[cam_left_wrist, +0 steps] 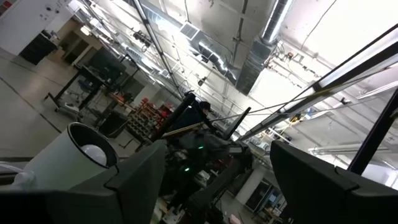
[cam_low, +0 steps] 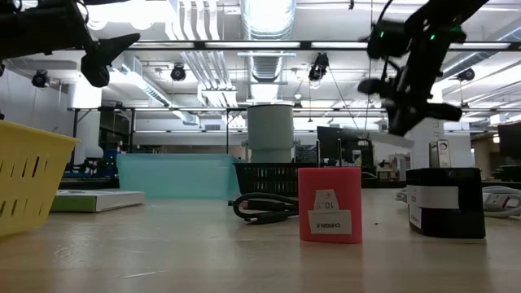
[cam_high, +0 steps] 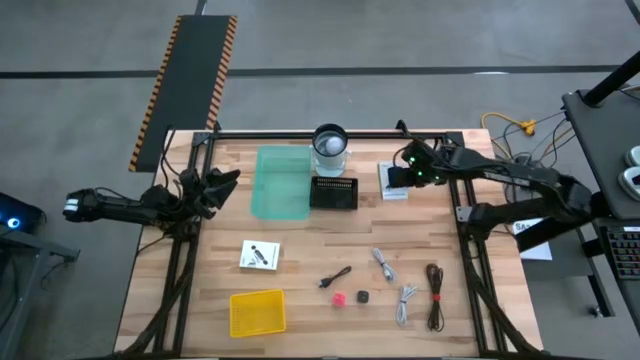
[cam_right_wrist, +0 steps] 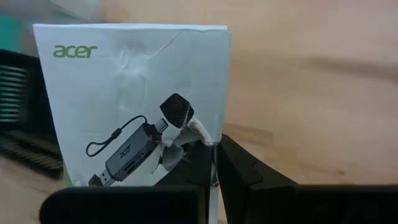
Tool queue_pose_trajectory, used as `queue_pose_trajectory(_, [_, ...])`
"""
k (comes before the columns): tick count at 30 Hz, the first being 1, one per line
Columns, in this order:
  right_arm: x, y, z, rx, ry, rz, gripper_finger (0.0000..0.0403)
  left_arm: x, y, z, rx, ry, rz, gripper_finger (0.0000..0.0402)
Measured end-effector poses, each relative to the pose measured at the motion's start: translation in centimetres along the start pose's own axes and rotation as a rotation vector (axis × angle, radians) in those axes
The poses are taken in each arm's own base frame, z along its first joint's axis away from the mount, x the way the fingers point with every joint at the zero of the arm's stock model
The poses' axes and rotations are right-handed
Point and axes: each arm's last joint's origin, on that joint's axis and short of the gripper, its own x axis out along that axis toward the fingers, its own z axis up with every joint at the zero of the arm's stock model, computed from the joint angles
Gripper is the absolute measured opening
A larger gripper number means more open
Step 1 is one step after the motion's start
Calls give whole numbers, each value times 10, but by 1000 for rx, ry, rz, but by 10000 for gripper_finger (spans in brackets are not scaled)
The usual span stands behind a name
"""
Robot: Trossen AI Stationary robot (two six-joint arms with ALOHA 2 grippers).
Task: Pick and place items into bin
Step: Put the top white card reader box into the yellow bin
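Right fingers [cam_right_wrist: 214, 163] — clamped on card [cam_right_wrist: 134, 99]

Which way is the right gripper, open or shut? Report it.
Shut on the white Acer card. In the right wrist view the right gripper has both fingers pressed together on the card's edge.

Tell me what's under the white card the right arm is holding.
The card, pinched in the right gripper, hangs above bare wooden table. The black basket lies beside it, not beneath. The card covers the table directly under it, so anything there is hidden.
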Motion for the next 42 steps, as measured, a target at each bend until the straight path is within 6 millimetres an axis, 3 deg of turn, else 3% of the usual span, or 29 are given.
queue_pose_trajectory(7, [-37, 14, -14, -88, -303, 118, 8, 1, 1, -3, 10, 20, 11, 274])
queue_pose_trajectory(12, [-51, 32, -23, -222, -498, 189, 8, 4, 2, -7, 11, 44, 25, 274])
queue_pose_trajectory(17, [-56, 55, -25, -354, -611, 305, 8, 7, 5, -15, -116, 95, 51, 274])
queue_pose_trajectory(24, [-49, 76, -22, -331, -677, 399, 8, 18, -3, -15, -125, 113, 29, 274])
queue_pose_trajectory(34, [-29, 91, -24, -321, -666, 411, 8, 69, -29, -16, 181, 150, 86, 274])
queue_pose_trajectory(42, [-41, 104, -21, -373, -698, 430, 8, 122, -42, -27, 255, 160, 169, 274])
